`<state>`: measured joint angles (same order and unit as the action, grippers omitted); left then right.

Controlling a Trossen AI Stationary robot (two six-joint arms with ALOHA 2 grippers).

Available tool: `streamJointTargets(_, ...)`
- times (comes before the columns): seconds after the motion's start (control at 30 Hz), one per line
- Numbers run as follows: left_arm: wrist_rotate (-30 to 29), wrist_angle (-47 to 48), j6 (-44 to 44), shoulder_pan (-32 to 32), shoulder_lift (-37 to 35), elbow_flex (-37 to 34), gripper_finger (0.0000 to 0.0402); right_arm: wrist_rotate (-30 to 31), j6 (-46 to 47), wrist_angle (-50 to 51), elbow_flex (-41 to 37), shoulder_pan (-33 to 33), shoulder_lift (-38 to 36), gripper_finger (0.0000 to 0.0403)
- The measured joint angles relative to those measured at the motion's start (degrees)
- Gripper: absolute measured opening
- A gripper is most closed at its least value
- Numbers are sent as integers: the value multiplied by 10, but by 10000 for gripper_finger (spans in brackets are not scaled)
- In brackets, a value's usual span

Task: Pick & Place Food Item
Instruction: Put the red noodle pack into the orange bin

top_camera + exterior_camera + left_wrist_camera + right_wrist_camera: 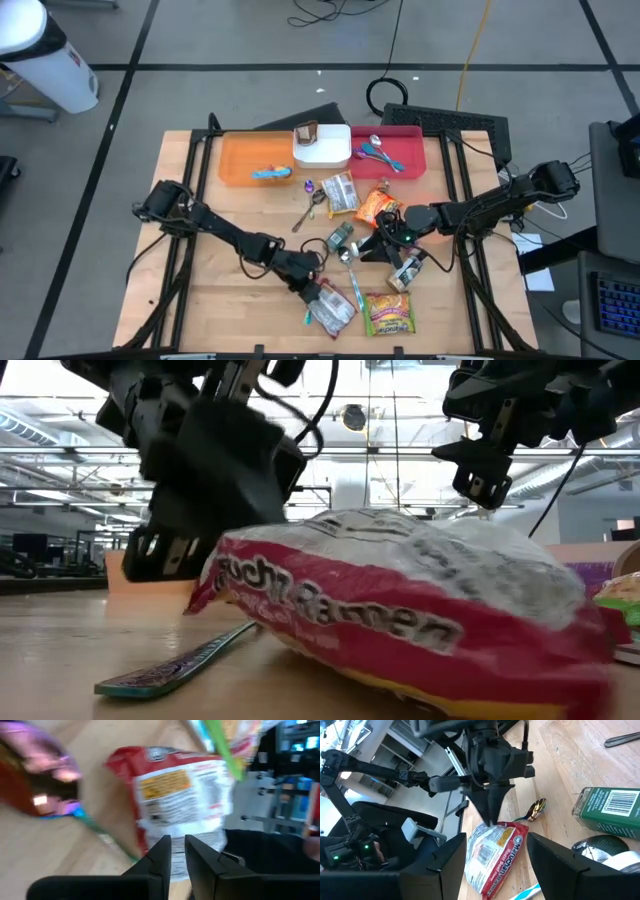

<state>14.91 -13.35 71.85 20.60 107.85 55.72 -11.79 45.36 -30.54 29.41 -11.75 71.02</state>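
1. Ramen packet (330, 306) lies flat on the table (210, 300), lower centre of the high view, a spoon (359, 291) just beside it on the right and a second noodle packet (390, 314) beyond that.
2. Left gripper (177, 851) is at the packet's end; in the left wrist view its fingers stand narrow, nearly together. You can't tell yet if they have a firm pinch on the wrapper, or any.
3. Risk: a grip on film only. If you lift fast the wrapper may slip out or the packet may swing and drop.
4. Risk: the spoon lies so close that a dragged packet may push it or carry it along.
5. Right gripper (495, 852) hangs close by at mid-right of the high view, fingers apart, nothing between them. The arms are near each other, so a lift toward the orange tray (235, 160) or red tray (410, 145) at the top could clip it or the green can (607, 807).
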Motion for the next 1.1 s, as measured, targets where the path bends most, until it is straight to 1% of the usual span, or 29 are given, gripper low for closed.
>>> streamJointTargets(0.17,8,-9,0,-2,-8,1,62,0,0,1,0,0,0,201)
streamJointTargets(0.3,36,-1,5,-3,-8,0,62,-2,0,1,0,0,0,201)
streamJointTargets(0.4,49,23,7,-5,-8,0,62,-2,0,1,0,0,0,201)
streamJointTargets(0.53,80,25,6,-11,-7,0,63,-2,0,1,0,0,0,201)
streamJointTargets(0.73,82,30,2,-18,-7,0,63,-2,0,2,0,0,0,201)
streamJointTargets(0.9,97,33,-3,-22,-7,0,63,-2,-2,2,0,0,0,201)
streamJointTargets(1.1,92,69,-22,-30,-7,0,63,-2,-2,2,0,0,0,201)
